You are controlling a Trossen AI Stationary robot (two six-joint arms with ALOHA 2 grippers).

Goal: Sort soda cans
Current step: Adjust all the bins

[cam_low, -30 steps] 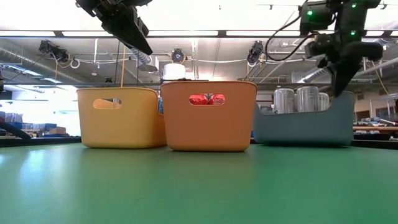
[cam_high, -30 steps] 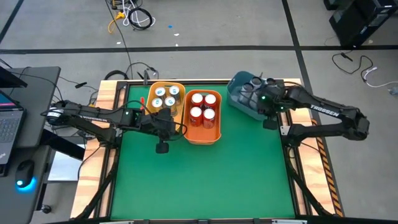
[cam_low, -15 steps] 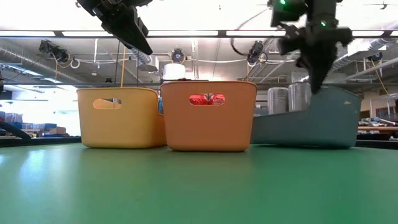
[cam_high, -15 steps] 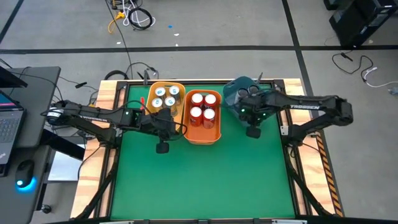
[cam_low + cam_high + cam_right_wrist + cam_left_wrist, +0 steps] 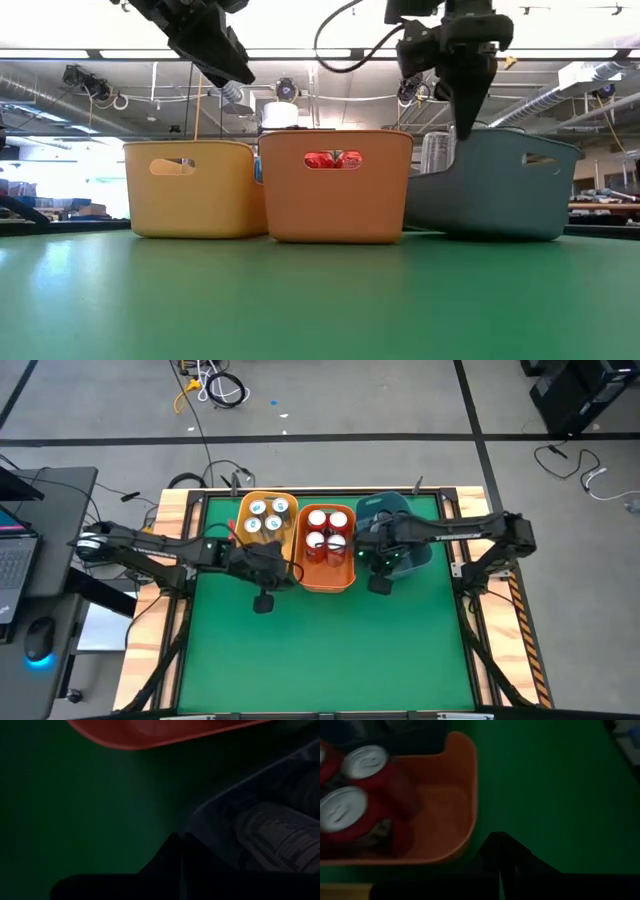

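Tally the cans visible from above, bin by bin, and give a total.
Yellow bin, teal-topped cans: 4
Orange bin, red cans: 4
Blue bin: cannot count, the right arm covers it
Total countable: 8

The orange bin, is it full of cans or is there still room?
Still room. The orange bin holds four red cans at its far end; the left wrist view shows bare floor at the near end.
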